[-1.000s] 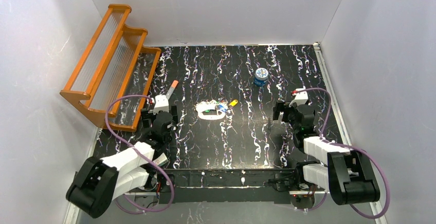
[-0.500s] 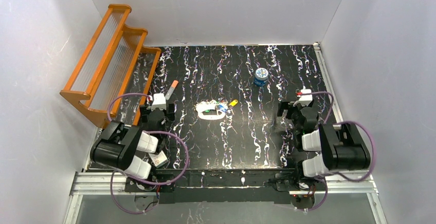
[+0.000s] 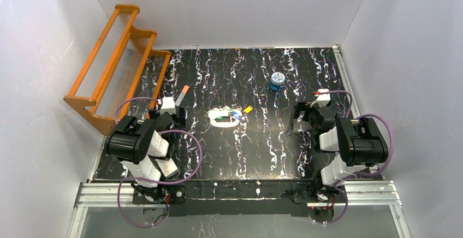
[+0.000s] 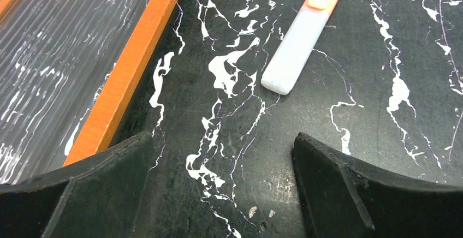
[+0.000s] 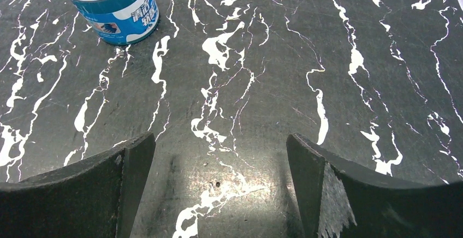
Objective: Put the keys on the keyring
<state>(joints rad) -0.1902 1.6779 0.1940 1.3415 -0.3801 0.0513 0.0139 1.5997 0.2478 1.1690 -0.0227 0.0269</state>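
The keyring (image 3: 225,119), a pale oval loop, lies flat near the middle of the black marbled table (image 3: 245,156), about midway between the two arms. The keys (image 3: 238,112) cluster at its far right side: a green head shows inside the loop, a blue one sits at the rim, and a yellow one points out to the right. From the overhead view it cannot be told whether any key is threaded on the band. The left gripper (image 4: 224,150) hovers low over the left side of the table, jaws spread wide and holding nothing. Bare tabletop shows between its fingers, with a white tube (image 4: 302,36) with an orange tip lying just beyond them and the orange rack (image 4: 128,69) along the table's left edge beside it. The right gripper (image 5: 221,150) hangs over the right side, near the right edge, its jaws likewise wide apart and empty. A blue tin (image 5: 112,6) stands upright beyond it and to its left, toward the far edge. Both grippers are well apart from the keyring.
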